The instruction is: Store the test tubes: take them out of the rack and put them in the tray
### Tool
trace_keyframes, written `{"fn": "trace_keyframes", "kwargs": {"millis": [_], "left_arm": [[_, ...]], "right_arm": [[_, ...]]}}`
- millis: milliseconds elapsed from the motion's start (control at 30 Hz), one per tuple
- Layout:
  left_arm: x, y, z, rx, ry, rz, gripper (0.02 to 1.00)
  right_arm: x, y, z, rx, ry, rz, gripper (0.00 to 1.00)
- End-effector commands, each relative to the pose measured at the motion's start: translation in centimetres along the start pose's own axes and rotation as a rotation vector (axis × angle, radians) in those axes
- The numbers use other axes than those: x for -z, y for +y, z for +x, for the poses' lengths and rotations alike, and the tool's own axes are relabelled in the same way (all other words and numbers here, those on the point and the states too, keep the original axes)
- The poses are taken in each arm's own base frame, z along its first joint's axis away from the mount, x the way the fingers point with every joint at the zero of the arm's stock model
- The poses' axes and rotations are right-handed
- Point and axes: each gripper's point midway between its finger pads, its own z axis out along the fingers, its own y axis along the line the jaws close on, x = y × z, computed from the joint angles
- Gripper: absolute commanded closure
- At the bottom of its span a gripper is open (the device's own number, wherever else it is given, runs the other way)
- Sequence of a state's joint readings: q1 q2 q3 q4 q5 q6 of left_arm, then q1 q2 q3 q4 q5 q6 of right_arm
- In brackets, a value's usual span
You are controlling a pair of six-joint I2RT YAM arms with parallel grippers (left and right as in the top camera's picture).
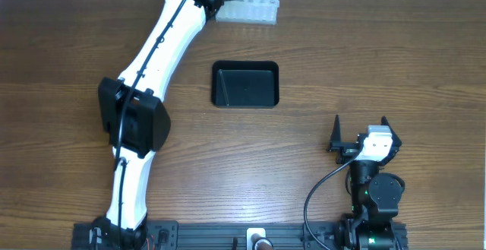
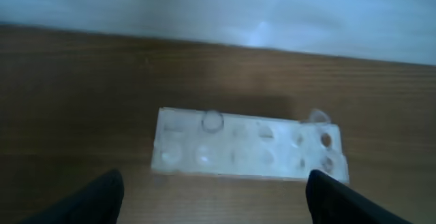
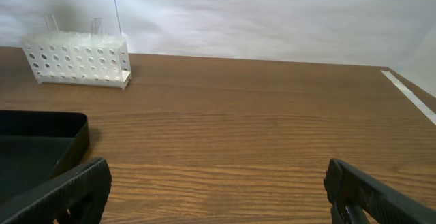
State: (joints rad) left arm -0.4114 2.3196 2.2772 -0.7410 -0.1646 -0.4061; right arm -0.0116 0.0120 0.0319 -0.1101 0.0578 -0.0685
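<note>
White rack (image 1: 247, 8) at the far edge of the brown surface (image 1: 380, 52). Long and flat on top, with rows of round holes. Two clear tubes (image 3: 97, 28) standing upright in it. One close to an end of the rack, the other nearer its middle, well apart from each other.

Black tray (image 1: 244, 84) near the middle of the surface. Set apart from the rack, on the side closer to the arms' bases. Shiny dark floor and low walls with rounded corners.

Left arm (image 1: 152, 60) stretched far across the surface, up to the rack. Left tool (image 2: 214, 183) hanging above the rack and looking down on its holes. Fingers (image 2: 95, 200) spread wide, one out past one end of the rack, the other short of the opposite end. Holding nothing, and not touching the rack or the tubes.

Right tool (image 1: 359, 132) down near its own base, well apart from the tray and from the rack. Spread wide too, with nothing held. Just above the bare wood, pointed across the surface toward the white wall (image 3: 272, 13). Corner of the tray close by on one side, with the rack far off beyond it, by the wall.
</note>
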Motion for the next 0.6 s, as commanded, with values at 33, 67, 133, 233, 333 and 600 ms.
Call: {"fn": "trace_keyframes", "kwargs": {"millis": [33, 67, 133, 233, 333, 600], "left_arm": [[-4.2, 0.2, 0.8, -0.094, -0.034, -0.024, 0.165], [-4.6, 0.1, 0.8, -0.104, -0.042, -0.022, 0.165], [-5.5, 0.1, 0.6, -0.106, -0.065, -0.025, 0.167], [-6.4, 0.5, 0.3, -0.108, -0.100, -0.050, 0.169], [-7.2, 0.4, 0.0, -0.128, -0.127, -0.044, 0.176], [-8.6, 0.9, 0.8, -0.142, -0.116, -0.052, 0.248]], "right_arm": [[0.0, 0.2, 0.2, 0.004, 0.000, -0.009, 0.009], [0.0, 0.2, 0.2, 0.004, 0.000, -0.009, 0.007], [0.0, 0.2, 0.2, 0.004, 0.000, -0.009, 0.009], [0.0, 0.2, 0.2, 0.004, 0.000, -0.009, 0.009], [0.0, 0.2, 0.2, 0.004, 0.000, -0.009, 0.007], [0.0, 0.2, 0.2, 0.004, 0.000, -0.009, 0.009]]}}
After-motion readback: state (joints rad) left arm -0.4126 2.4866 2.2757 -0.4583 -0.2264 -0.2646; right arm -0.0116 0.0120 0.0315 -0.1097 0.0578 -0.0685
